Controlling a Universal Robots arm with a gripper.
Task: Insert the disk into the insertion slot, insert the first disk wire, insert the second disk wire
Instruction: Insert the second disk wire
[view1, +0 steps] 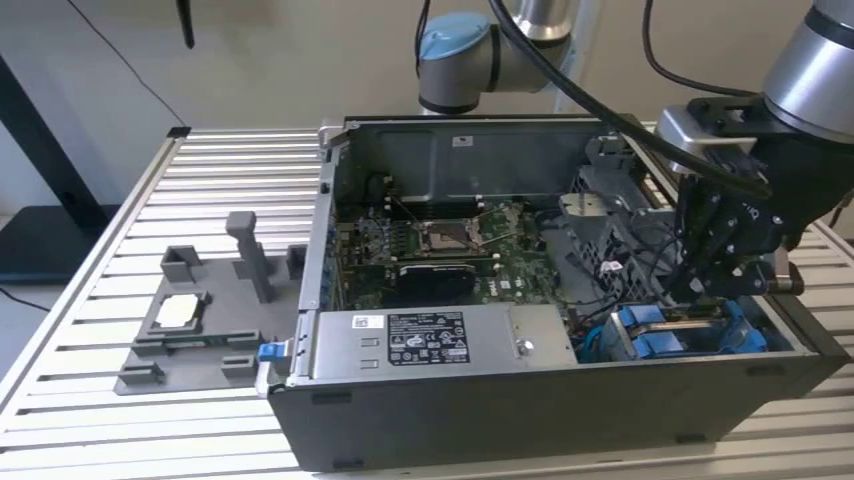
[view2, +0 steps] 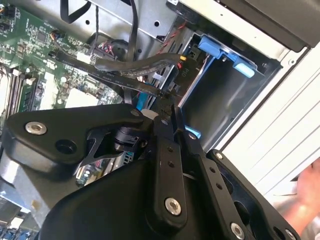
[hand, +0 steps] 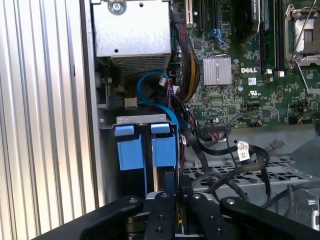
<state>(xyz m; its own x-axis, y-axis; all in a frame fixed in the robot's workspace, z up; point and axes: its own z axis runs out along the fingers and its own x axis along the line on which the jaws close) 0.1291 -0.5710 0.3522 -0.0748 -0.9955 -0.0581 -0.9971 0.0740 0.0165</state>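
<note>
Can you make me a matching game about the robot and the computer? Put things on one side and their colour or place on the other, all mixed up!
Things:
1. gripper
2. power-supply box
3. grey holder
4. circuit board

Clues:
a. green, on the floor of the open case
b. black, just above the blue carrier tabs
c. silver with a label, along the case's near wall
d. outside the case, on the slatted table, at the exterior view's left

Pairs: 1-b, 2-c, 3-d, 4-a.
</note>
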